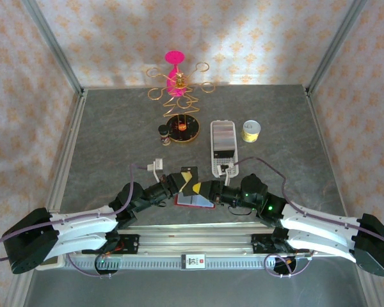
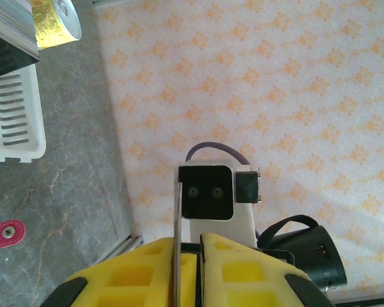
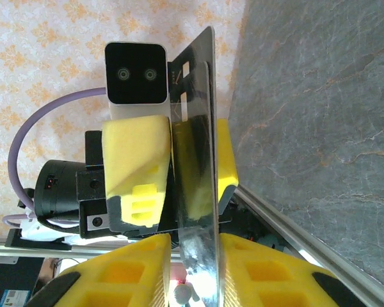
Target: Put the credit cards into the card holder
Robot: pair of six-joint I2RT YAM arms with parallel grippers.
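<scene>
two hands meet close over the card holder (image 1: pixel 198 206), both pinching one grey and black card (image 1: pixel 188 180). the left hand (image 2: pixel 187 256) has its yellow fingers (image 2: pixel 243 268) narrowed onto the card's thin edge. the right hand (image 3: pixel 195 256) is clamped on the same card from the opposite side, and the card stands on edge between them. beneath, the red card holder lies open on the grey table (image 1: pixel 115 141) with the blue card (image 1: pixel 192 199) on it; whether that card sits in a pocket i cannot tell. its snap tab (image 2: pixel 3 234) lies flat on the table. beyond the card holder, slightly right, stands a white tray (image 1: pixel 212 141), with a yellow tape roll (image 1: pixel 251 131) further right.
</scene>
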